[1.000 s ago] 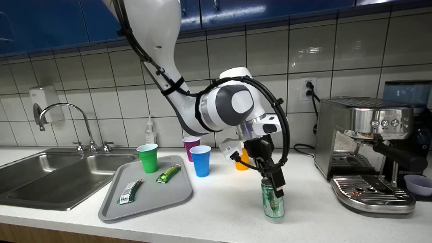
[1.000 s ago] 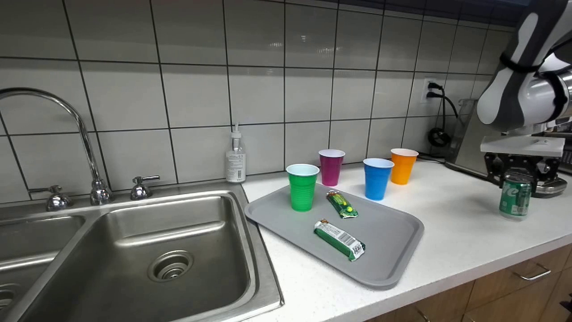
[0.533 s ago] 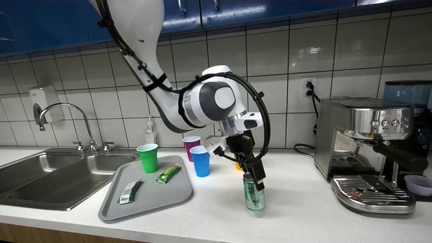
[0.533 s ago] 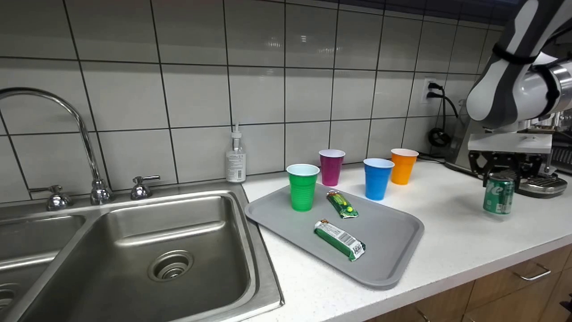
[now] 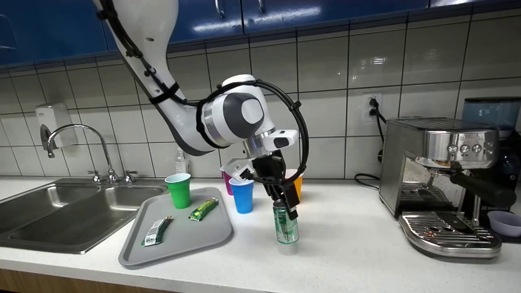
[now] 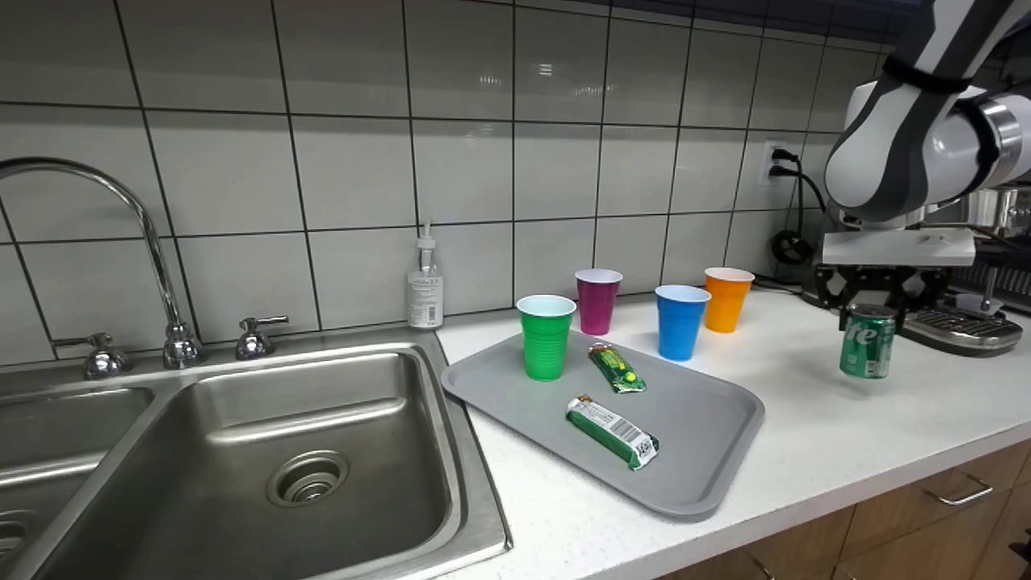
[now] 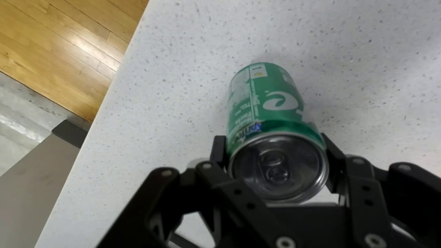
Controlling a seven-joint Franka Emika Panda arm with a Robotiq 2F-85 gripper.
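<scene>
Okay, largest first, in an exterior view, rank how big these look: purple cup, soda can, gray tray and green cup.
In an exterior view, largest to smallest:
1. the gray tray
2. the green cup and the soda can: too alike to rank; nearness may mislead
3. the purple cup

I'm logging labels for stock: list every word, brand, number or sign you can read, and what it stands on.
"Sprite" (probably; small, blurred), on the green can, near its top rim.
"e", large and white, on the green can's side.
Too small or blurred: fine print on the green can, yellow-green bar, white-labelled bar, pump bottle and black appliance.
</scene>
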